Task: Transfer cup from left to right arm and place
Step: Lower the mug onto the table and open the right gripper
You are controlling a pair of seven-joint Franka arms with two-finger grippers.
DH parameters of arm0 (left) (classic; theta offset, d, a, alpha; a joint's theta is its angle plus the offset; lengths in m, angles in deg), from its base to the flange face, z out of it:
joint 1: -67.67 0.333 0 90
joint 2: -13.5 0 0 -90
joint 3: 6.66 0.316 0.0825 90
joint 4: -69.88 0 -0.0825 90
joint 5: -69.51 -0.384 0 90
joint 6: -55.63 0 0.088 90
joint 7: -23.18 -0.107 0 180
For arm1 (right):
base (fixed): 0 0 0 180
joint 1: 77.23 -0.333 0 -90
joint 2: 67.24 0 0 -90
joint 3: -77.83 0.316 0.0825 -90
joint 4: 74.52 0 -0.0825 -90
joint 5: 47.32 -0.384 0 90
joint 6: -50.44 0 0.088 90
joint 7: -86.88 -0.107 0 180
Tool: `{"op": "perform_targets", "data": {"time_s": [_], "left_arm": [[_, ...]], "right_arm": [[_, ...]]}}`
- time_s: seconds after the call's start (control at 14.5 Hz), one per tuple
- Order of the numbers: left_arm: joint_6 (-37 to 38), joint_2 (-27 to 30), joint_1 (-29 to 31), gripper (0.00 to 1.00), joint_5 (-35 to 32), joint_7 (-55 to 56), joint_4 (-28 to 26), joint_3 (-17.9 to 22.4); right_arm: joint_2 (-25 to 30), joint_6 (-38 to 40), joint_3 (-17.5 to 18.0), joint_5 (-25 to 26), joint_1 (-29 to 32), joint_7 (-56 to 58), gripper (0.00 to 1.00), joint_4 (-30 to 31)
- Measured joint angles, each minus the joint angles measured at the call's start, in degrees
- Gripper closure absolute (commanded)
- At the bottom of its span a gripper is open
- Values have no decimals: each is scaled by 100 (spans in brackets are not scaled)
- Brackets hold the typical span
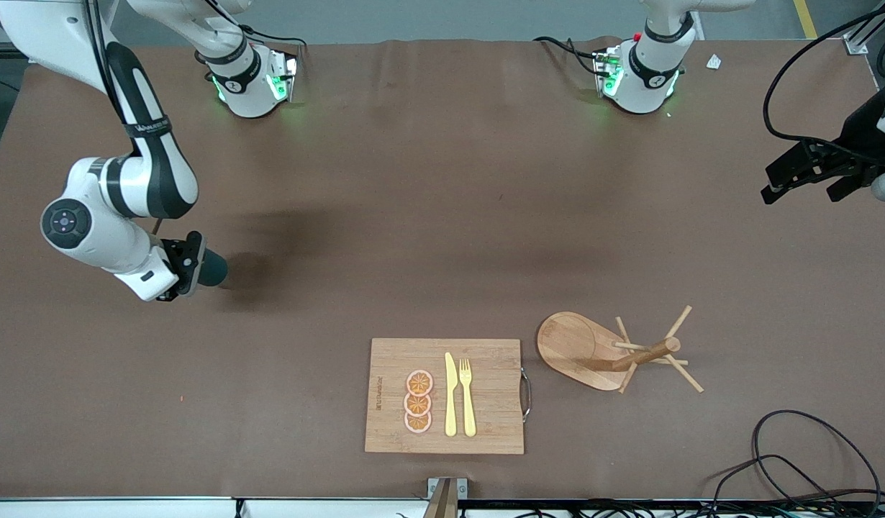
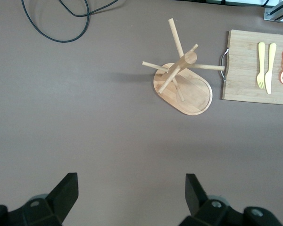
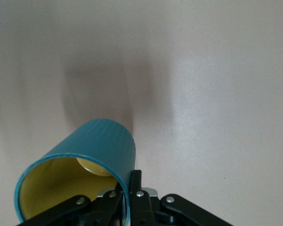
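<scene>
Now the right claw pinches the teal cup by its rim, tipped sideways low over the counter, so it could roll once freed, while the left claw waits with fingers apart.

The cup is a dark teal mug with faintly ribbed sides and an amber-yellow inside. It lies tipped on its side, pinched at the rim, over bare brown table toward the right arm's end. Its handle is not visible.
</scene>
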Motion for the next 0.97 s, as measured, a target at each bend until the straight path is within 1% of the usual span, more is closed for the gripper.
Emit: {"op": "perform_targets", "data": {"time_s": [0.21, 0.28, 0.35, 0.42, 0.48, 0.83, 0.97], "left_arm": [[0, 3, 6, 0, 0, 0, 0, 6], [0, 5, 6, 0, 0, 0, 0, 9], [0, 5, 7, 0, 0, 0, 0, 10], [0, 5, 7, 0, 0, 0, 0, 11], [0, 5, 7, 0, 0, 0, 0, 11], [0, 5, 7, 0, 0, 0, 0, 19], [0, 5, 7, 0, 0, 0, 0, 19]], "right_arm": [[0, -424, 0, 14, -4, 0, 100, 299], [0, -481, 0, 36, -4, 0, 97, 350], [0, -503, 0, 52, -4, 0, 84, 375], [1, -509, 0, 57, -4, 0, 25, 384], [2, -511, 0, 58, -4, 0, 0, 385], [64, -487, -1, 60, -4, -6, 0, 384], [236, -173, -2, 60, -3, -78, 0, 367]]}}
